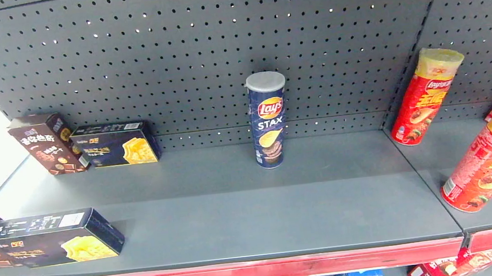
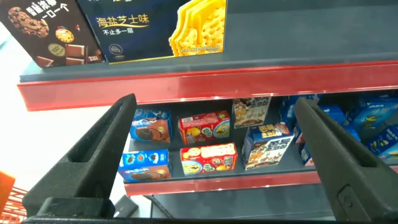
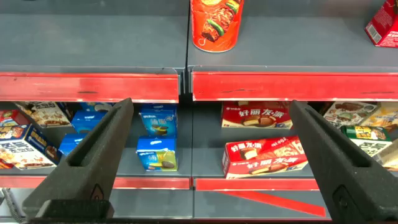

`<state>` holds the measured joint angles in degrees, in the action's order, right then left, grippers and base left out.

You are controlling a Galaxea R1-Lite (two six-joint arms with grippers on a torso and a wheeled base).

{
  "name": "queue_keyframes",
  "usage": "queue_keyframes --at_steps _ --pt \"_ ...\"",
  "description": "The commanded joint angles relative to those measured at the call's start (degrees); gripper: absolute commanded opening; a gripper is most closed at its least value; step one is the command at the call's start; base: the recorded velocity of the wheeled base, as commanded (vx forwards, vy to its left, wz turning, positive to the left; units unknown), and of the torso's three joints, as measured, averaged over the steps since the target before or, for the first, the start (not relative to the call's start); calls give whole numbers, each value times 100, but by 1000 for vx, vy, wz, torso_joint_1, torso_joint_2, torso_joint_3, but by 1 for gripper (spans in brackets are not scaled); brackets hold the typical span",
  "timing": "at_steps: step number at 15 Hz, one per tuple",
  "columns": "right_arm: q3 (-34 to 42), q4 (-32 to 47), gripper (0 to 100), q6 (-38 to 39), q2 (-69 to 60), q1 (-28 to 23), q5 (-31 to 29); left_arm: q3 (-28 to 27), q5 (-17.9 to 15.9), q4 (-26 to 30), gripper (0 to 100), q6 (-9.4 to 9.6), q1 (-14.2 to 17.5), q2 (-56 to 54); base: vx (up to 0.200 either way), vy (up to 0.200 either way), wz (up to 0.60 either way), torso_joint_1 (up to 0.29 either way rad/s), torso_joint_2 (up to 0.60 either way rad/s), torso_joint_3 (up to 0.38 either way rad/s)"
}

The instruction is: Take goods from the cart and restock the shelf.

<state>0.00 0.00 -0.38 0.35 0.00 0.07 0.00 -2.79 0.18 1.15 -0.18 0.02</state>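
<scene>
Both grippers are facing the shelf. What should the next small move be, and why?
Probably back the arms away from the shelf and turn toward the cart for another item. The left gripper and right gripper are both open and hold nothing, while the shelf has a wide bare stretch on both sides of the blue can.

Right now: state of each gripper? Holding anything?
Left gripper: jaws open, holding nothing.
Right gripper: jaws open, holding nothing.
</scene>
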Motion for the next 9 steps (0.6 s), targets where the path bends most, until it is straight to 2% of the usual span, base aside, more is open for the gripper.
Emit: queue_keyframes --at_steps 1,4,9 --pt "0 0 100 -6 9 0 1 0 -2 -1 100 0 1 -2 0 0 0 0 0 0" --pt "0 0 100 -6 9 0 1 0 -2 -1 100 0 1 -2 0 0 0 0 0 0" --pt "0 0 100 -6 9 0 1 0 -2 -1 100 0 1 -2 0 0 600 2 3 1"
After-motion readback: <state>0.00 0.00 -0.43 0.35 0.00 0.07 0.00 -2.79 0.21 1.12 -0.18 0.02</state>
